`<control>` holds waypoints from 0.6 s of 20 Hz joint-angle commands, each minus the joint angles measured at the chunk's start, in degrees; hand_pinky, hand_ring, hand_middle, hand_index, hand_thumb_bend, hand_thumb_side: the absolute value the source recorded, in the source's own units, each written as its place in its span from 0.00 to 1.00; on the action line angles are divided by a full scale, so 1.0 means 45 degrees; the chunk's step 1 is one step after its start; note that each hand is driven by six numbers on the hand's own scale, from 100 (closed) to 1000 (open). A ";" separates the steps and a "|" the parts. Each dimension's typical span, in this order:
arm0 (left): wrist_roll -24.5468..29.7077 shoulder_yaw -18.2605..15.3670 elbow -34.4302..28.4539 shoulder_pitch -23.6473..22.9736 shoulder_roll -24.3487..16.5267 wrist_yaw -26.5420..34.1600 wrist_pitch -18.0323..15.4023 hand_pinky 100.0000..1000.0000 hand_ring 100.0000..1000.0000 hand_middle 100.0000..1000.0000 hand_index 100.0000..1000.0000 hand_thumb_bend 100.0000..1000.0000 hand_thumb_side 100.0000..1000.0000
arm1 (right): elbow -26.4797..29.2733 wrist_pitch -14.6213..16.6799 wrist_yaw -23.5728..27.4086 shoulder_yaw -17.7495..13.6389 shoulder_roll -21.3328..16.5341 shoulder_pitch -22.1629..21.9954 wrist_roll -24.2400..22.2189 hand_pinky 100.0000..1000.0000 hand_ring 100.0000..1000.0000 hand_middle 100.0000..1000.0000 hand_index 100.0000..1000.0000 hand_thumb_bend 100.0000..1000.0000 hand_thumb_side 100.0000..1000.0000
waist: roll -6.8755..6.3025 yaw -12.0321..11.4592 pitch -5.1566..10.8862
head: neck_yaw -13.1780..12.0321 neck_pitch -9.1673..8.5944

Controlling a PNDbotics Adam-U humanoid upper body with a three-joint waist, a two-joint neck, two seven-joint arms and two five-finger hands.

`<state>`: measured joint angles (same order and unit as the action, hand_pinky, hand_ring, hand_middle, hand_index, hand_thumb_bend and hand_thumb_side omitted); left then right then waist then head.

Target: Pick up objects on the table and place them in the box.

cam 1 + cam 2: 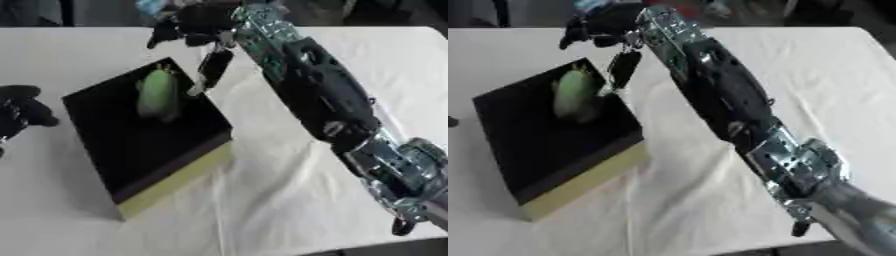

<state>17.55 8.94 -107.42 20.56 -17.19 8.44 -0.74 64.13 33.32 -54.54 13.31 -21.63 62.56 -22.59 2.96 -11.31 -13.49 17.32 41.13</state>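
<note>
A black box (131, 150) with a pale yellow side stands left of centre on the white cloth. On it, near its far corner, lies a green oblong object (158, 95). My right arm crosses from the lower right to the table's far edge. There my right hand (194, 24) hovers just beyond the box's far corner. A dark slim piece (213, 66) with a pale tip hangs below the hand, over the box's far right rim; whether it is part of the hand or something held is unclear. My left hand (21, 111) hovers at the left edge beside the box, fingers relaxed and holding nothing.
The white tablecloth (289, 200) is wrinkled in front of and to the right of the box. Something blue (149, 6) shows at the far edge beside my right hand. The right forearm (324, 100) spans the table's right half.
</note>
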 commanded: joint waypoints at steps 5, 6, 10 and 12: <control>-0.0060 -0.0164 -0.0082 -0.0006 -0.0153 -0.0115 0.0016 0.69 0.58 0.53 0.77 0.03 0.98 | 0.1267 -0.0640 0.1339 -0.0660 -0.1118 0.0248 0.0862 0.72 0.73 0.74 0.89 0.51 0.50 | -0.0037 0.0182 0.0193 | -0.0167 0.0058; -0.0067 -0.0176 -0.0070 -0.0017 -0.0154 -0.0136 0.0015 0.69 0.58 0.53 0.77 0.03 0.98 | 0.1389 -0.0705 0.1533 -0.0716 -0.1221 0.0163 0.0978 0.72 0.71 0.72 0.88 0.47 0.50 | -0.0048 0.0244 0.0191 | -0.0196 0.0069; -0.0167 -0.0295 -0.0035 -0.0059 -0.0163 -0.0200 0.0001 0.69 0.58 0.54 0.77 0.03 0.98 | 0.2025 -0.0919 0.2330 -0.0980 -0.1775 -0.0398 0.1613 0.70 0.69 0.69 0.87 0.41 0.47 | -0.0091 0.0442 0.0170 | -0.0454 0.0028; -0.0248 -0.0379 -0.0019 -0.0101 -0.0169 -0.0237 -0.0003 0.69 0.58 0.54 0.77 0.03 0.98 | 0.2379 -0.1079 0.2728 -0.1152 -0.2033 -0.0720 0.1944 0.70 0.68 0.67 0.86 0.39 0.45 | -0.0123 0.0534 0.0132 | -0.0659 0.0006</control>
<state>16.81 7.98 -106.88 19.70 -17.19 7.56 -0.68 72.86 28.83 -43.65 9.18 -28.44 58.43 -14.87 2.71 -8.84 -13.80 14.89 41.28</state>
